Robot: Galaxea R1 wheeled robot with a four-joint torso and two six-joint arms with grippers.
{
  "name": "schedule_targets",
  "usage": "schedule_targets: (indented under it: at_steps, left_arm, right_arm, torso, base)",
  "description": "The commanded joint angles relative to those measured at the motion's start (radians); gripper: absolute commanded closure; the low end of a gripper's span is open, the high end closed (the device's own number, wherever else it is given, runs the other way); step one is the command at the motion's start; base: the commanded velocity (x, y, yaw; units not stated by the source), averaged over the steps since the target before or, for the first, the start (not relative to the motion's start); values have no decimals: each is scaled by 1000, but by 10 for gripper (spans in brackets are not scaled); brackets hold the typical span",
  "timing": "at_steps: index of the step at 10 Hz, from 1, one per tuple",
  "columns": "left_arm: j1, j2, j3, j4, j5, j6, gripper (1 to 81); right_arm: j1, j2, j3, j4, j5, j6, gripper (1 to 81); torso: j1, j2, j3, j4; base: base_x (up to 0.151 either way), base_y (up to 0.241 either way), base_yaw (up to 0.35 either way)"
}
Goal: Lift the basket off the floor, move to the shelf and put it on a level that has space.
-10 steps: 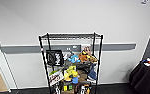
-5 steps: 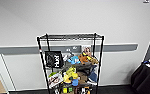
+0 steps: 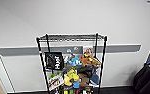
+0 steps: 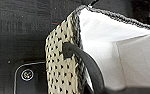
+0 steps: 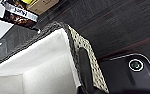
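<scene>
While the grey wall spans the head view, the shelf stands against it, its level a bare wire grid above lower tiers crowded with toys and a black box. Smaller, the basket hangs above dark floor in both wrist views, white lining showing, a black loop handle at each end. Whether either gripper is open or closed cannot be told.
</scene>
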Motion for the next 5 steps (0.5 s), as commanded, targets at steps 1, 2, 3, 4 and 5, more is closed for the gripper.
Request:
schedule_targets:
  at_steps: [1,2,3,4,5]
  left_arm:
    - [-102,-25,12,8,35,9,811]
    - [-102,-25,12,8,35,9,811]
    - [-102,-25,12,8,35,9,811]
    - [-102,-25,12,8,35,9,811]
    - [-102,-25,12,8,35,9,811]
  right_arm:
    - [106,-24,7,1,-39,0,811]
    - [106,-24,7,1,-41,0,811]
    - [106,-24,7,0,-41,0,811]
    - [106,-24,7,0,-41,-1,811]
    - [106,-24,7,0,-41,-1,811]
  torso:
    - [0,0,0,0]
    - [0,0,0,0]
    - [-1,0,0,0]
    - [-1,0,0,0]
    - [-1,0,0,0]
  base:
    - [90,0,0]
    - [90,0,0]
    - [90,0,0]
    - [90,0,0]
    - [90,0,0]
